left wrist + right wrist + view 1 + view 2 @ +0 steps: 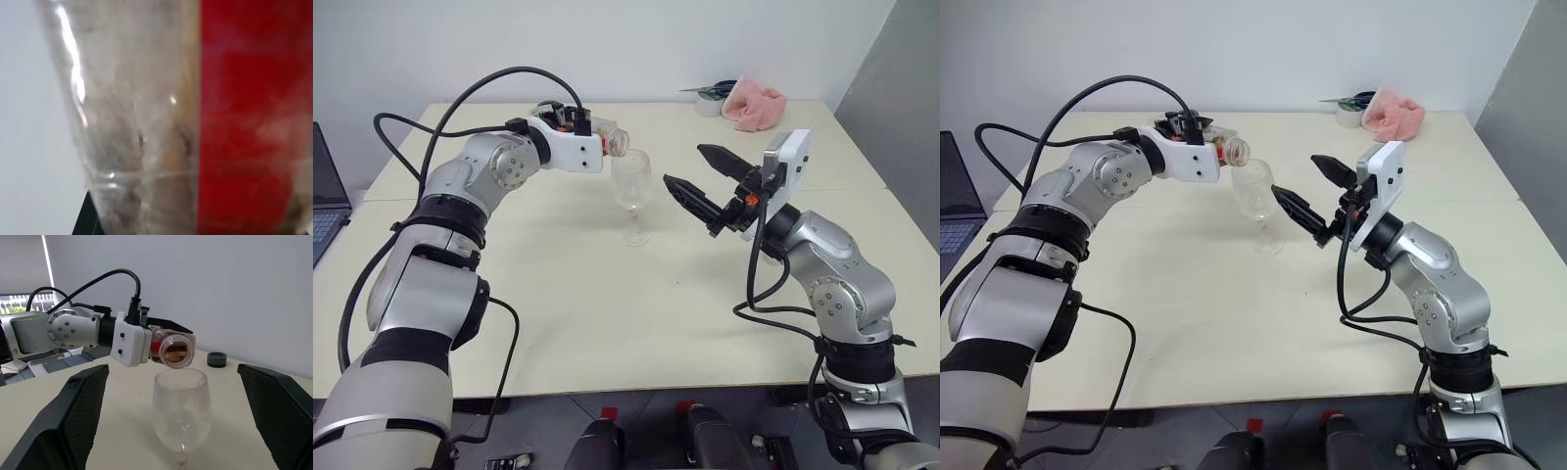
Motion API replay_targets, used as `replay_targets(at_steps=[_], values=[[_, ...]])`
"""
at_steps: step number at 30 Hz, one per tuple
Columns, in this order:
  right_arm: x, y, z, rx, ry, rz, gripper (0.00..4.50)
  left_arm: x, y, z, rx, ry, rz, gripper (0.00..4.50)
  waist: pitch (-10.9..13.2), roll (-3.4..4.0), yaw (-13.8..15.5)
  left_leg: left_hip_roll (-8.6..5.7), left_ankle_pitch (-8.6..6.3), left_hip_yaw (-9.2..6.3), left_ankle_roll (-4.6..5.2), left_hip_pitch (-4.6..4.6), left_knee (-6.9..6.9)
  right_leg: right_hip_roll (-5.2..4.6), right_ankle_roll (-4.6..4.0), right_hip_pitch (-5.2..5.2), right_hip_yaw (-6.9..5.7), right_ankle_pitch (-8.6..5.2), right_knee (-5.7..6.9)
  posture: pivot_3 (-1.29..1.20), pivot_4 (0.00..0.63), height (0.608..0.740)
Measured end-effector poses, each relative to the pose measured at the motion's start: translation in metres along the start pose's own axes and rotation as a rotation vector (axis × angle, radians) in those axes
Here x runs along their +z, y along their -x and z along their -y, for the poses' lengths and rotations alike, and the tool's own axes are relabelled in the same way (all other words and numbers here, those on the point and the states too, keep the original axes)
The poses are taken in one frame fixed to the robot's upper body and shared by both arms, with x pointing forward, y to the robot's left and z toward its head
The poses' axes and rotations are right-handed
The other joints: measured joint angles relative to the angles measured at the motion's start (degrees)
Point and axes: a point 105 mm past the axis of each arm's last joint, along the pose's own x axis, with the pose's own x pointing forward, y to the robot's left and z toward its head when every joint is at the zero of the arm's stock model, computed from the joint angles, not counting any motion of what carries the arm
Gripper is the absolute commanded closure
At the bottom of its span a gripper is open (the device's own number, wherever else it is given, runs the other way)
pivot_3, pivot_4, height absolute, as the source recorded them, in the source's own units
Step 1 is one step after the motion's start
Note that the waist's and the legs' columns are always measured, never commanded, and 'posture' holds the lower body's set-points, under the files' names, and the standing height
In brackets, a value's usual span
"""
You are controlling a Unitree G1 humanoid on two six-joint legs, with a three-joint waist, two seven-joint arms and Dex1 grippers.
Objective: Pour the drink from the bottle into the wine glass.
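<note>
Seemingly uncapped bottle [171,349], nearly level.

surface [607,323]: cream | pink cloth [754,103]: 1 o'clock, far edge | tape roll [710,102]: beside cloth | laptop [325,191]: 9 o'clock

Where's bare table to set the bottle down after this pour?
Bare table stretches in front of the wine glass. It is crowded around the glass: the bottle in the left gripper above, the open right gripper beside it.
</note>
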Motion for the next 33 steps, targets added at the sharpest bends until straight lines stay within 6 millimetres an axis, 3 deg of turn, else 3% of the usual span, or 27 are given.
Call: replay_targets(at_steps=[33], values=[[0.004,0.0,-0.003,-0.001,0.013,0.013,0.0,-0.002,-0.002,-0.018,0.009,-0.087,-0.019,2.91,0.0,0.0,-0.4,0.0,0.0,0.02,0.0,0.0,0.02,0.0,0.0,0.0,0.01,0.0,0.04,0.0,0.15,0.74]])
